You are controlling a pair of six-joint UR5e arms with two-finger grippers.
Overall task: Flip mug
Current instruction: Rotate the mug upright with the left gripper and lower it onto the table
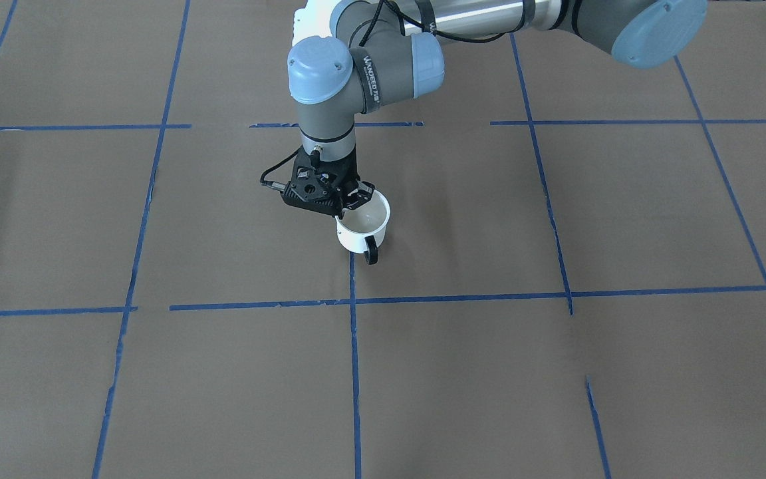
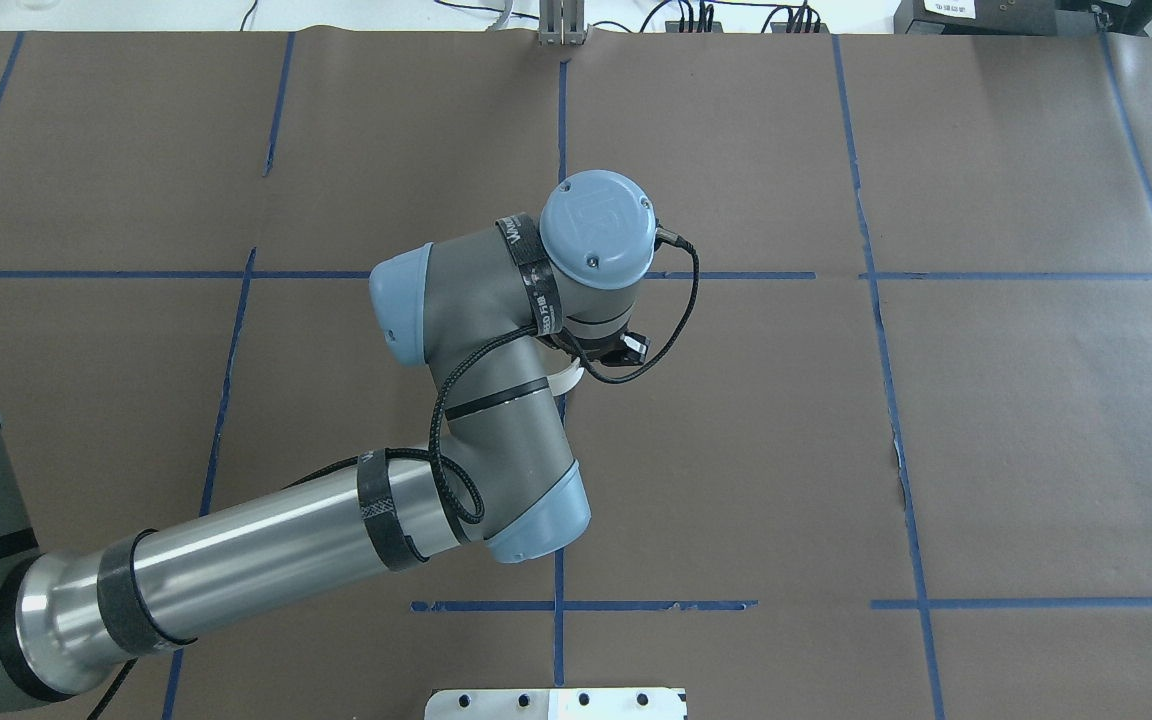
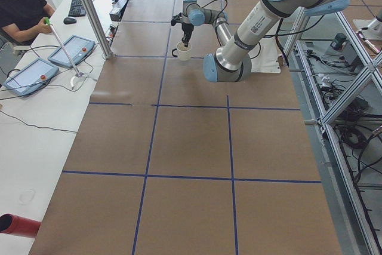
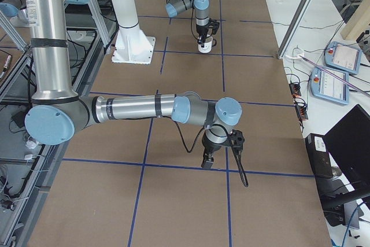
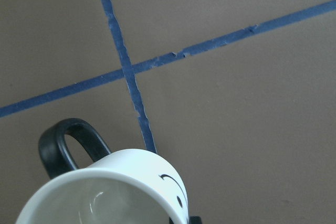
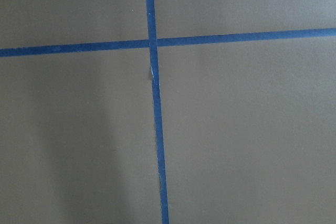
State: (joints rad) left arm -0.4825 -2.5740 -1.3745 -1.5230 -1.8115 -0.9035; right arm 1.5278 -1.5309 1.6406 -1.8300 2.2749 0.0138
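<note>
A: Where's the mug [image 1: 361,233]?
B: Held upright just above the tabletop [image 1: 489,372], over a tape line [image 1: 355,346], handle [image 1: 372,251] facing the operators' side. Behind it, the left end effector [image 1: 351,205] pinches the rim [image 1: 383,207].
A: Handling?
B: Probably light, stiff, glossy and breakable. The rim hold looks sensible, though it may slip. Right end effector [image 4: 207,161]: open or closed, I can't tell.

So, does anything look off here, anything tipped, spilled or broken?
Nothing serious. The mug is open side up and looks empty, with the left gripper pinching its rim. No spill or crack shows. The only flaw is the blue tape, which is chipped and frayed in spots.
</note>
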